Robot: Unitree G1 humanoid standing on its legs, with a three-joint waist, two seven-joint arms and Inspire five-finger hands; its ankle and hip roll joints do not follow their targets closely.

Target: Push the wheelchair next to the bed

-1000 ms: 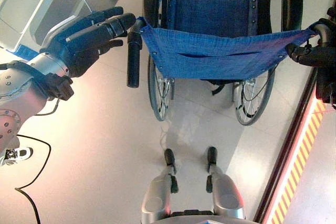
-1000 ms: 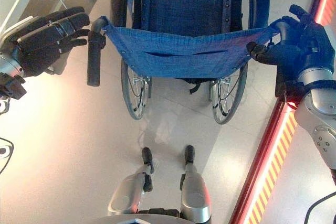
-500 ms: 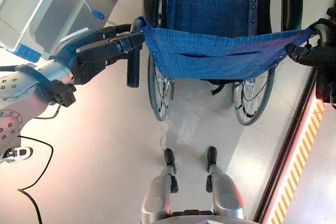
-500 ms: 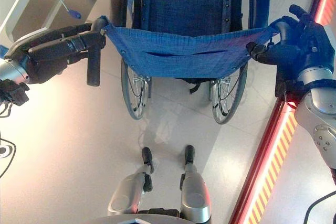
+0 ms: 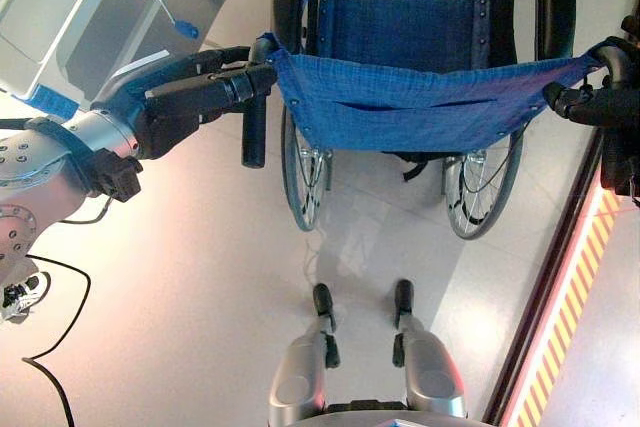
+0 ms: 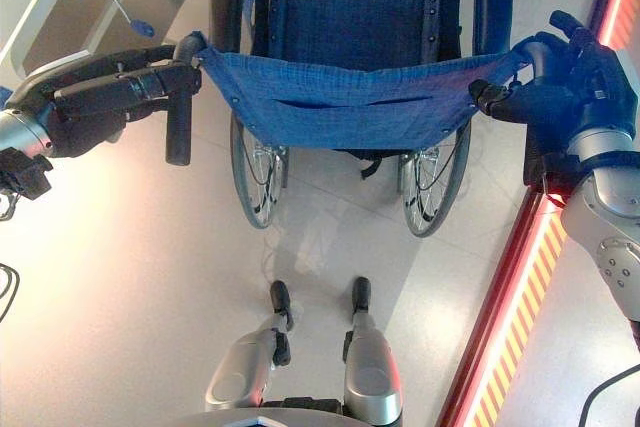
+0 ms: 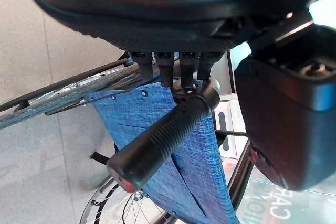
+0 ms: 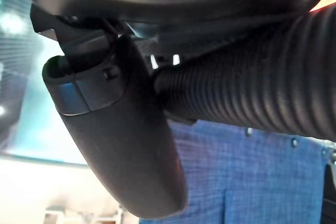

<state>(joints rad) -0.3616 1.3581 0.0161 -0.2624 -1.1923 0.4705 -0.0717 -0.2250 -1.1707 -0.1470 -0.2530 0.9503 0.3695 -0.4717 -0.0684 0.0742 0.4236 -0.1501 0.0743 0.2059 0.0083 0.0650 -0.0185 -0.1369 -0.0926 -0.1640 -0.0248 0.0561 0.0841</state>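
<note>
While I look down from the head camera, the wheelchair (image 5: 420, 77) stands at twelve o'clock, its blue backrest sling (image 5: 420, 102) facing me. My left hand (image 5: 185, 97) lays straight fingers against the top of the left push handle (image 5: 254, 117). My right hand (image 6: 560, 92) is open at the right push handle (image 8: 252, 95). The bed (image 5: 60, 17) sits at ten o'clock.

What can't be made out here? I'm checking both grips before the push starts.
- Right push handle: in the eye views the right hand covers it.
- Bed: cut off by the picture's edge.
- Wheelchair front: cut off at the top.
</note>
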